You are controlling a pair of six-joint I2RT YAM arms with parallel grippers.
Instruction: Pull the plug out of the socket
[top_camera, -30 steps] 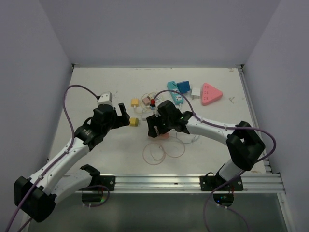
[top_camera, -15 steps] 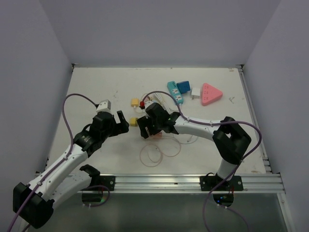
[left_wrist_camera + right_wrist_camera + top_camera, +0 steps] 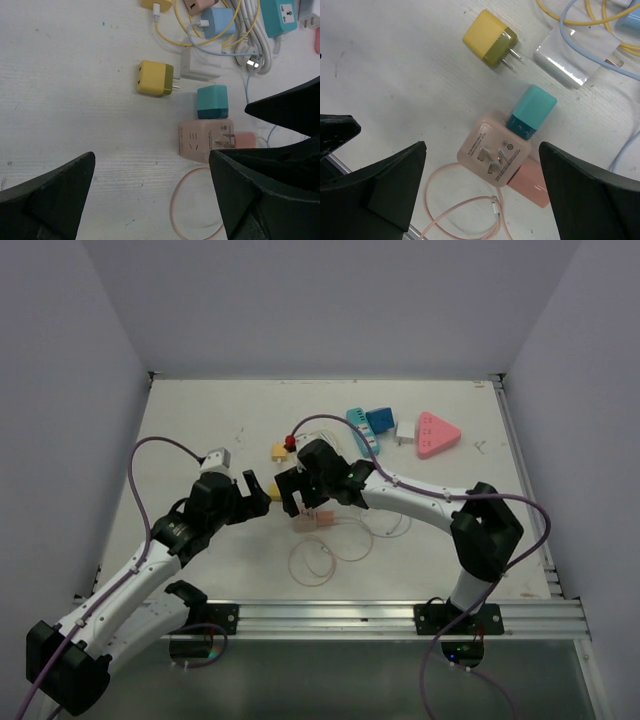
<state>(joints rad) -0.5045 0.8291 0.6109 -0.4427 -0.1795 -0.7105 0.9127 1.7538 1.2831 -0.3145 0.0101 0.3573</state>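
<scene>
The socket is a pale pink cube point(image 3: 495, 155) lying on the white table with its own prongs up. A teal plug point(image 3: 530, 117) sits in one side of it and a salmon plug point(image 3: 532, 187) in another. My right gripper point(image 3: 482, 170) hangs open just above the cube and holds nothing. My left gripper point(image 3: 152, 200) is open too, to the cube's point(image 3: 205, 141) left and clear of it. In the top view both grippers, the left point(image 3: 255, 490) and the right point(image 3: 292, 495), nearly meet beside the cube point(image 3: 308, 523). A loose yellow plug point(image 3: 490, 37) lies close by.
A pink cable point(image 3: 325, 555) lies coiled in front of the cube. A white adapter point(image 3: 201, 64) with yellow and blue cables lies behind it. A teal power strip point(image 3: 362, 430), a blue adapter point(image 3: 381, 420) and a pink triangular strip point(image 3: 435, 433) sit at the back right.
My right gripper has moved left and opened, and the pink cube now lies free under it. The cube and cable loops have shifted left. My left arm has barely moved.
</scene>
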